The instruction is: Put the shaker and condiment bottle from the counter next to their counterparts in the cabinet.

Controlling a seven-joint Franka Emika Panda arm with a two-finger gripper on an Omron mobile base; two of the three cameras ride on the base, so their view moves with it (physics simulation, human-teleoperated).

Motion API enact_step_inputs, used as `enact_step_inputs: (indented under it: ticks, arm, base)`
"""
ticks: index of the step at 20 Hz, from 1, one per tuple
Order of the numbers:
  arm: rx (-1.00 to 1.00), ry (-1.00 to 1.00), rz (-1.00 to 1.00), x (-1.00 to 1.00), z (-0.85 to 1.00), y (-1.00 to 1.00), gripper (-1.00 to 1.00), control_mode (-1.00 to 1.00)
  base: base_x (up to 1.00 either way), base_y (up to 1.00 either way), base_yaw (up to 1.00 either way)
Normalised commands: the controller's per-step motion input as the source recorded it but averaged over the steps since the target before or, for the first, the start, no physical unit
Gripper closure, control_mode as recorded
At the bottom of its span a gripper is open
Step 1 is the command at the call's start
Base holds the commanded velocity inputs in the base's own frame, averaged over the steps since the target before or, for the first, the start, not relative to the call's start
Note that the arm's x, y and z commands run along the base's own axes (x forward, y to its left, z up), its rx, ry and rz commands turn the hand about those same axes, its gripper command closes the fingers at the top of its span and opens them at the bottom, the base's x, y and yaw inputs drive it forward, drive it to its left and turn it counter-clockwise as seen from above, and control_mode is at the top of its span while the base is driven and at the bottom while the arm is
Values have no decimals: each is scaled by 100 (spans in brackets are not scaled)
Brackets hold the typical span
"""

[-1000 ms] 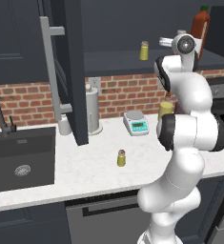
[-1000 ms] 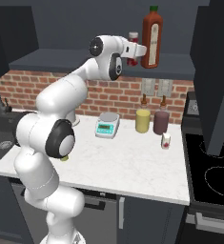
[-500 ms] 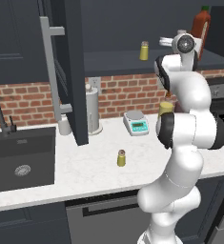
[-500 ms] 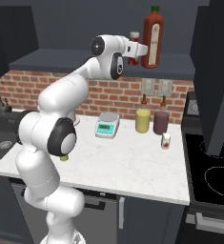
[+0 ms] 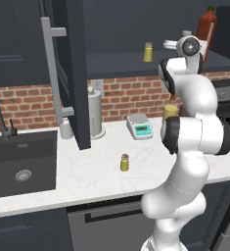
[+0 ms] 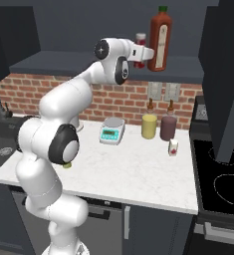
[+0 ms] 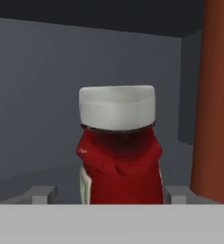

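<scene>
Hand view, condiment bottle (image 7: 119, 152) between parted fingers (image 7: 43, 194), tall bottle (image 7: 216, 100) beside

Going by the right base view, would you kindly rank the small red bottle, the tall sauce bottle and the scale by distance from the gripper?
1. Small red bottle, between the gripper's fingers.
2. Tall sauce bottle, just beside it on the shelf.
3. Scale, down on the counter.

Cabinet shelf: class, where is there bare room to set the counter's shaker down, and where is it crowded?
Free: the dark shelf between the open cabinet door and the yellow shaker. Crowded: the far end, where the gripper flanks the small red bottle beside the tall sauce bottle.
</scene>
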Motion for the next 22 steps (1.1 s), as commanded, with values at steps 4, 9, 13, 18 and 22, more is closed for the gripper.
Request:
enact_step_inputs:
  ticks: [4, 9, 13, 18, 22]
  arm:
    - [0, 1, 0, -8, -21, 0, -100, -100]
    - [0, 2, 0, -29, -1, 0, -100, -100]
    - [0, 2, 0, -40, 0, 0, -100, -100]
    - [0, 0, 0, -46, 0, 1, -100, -100]
    - [0, 0, 0, -57, -1, 8, -100, -100]
  base:
    - [0, 0, 0]
    - [0, 0, 0]
    - [0, 0, 0]
    - [0, 0, 0]
    - [0, 0, 0]
